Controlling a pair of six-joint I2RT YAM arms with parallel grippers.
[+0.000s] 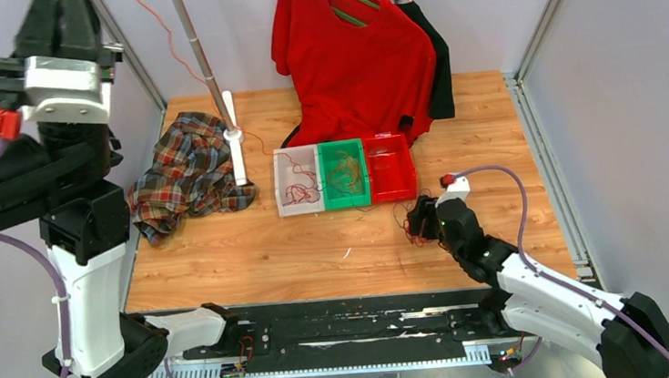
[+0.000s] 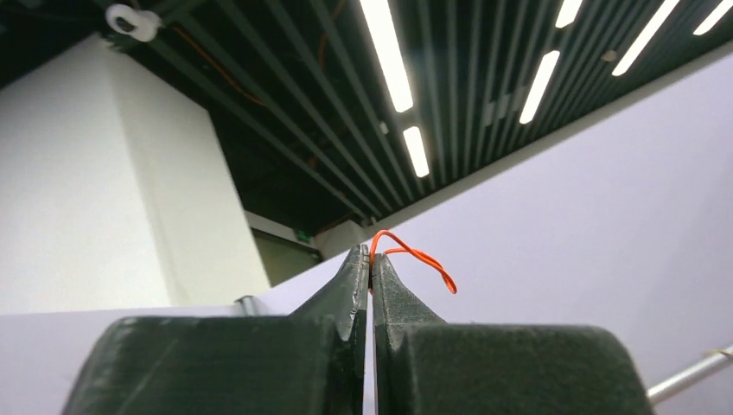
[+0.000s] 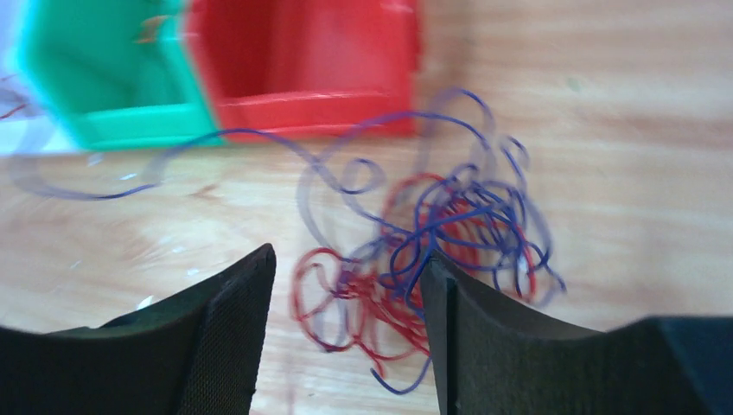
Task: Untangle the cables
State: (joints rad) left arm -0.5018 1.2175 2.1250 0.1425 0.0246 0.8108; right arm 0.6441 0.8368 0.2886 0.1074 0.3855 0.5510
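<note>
Left gripper [image 2: 370, 259] pinching orange cable [image 2: 421, 254] (held high), right gripper [image 3: 346, 259] spread over cable tangle [image 3: 467, 212], beside red bin [image 3: 311, 108] edge.

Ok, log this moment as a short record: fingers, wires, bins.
left fingers: shut on an orange wire, raised high
right fingers: open, low over the tangle
tangle: red and purple wires, on the table before the red bin
white bin: red wires inside
green bin: thin wires inside

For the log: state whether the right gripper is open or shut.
Open: on the right gripper, the jaws stand apart, with the cables lying loose between them.
</note>
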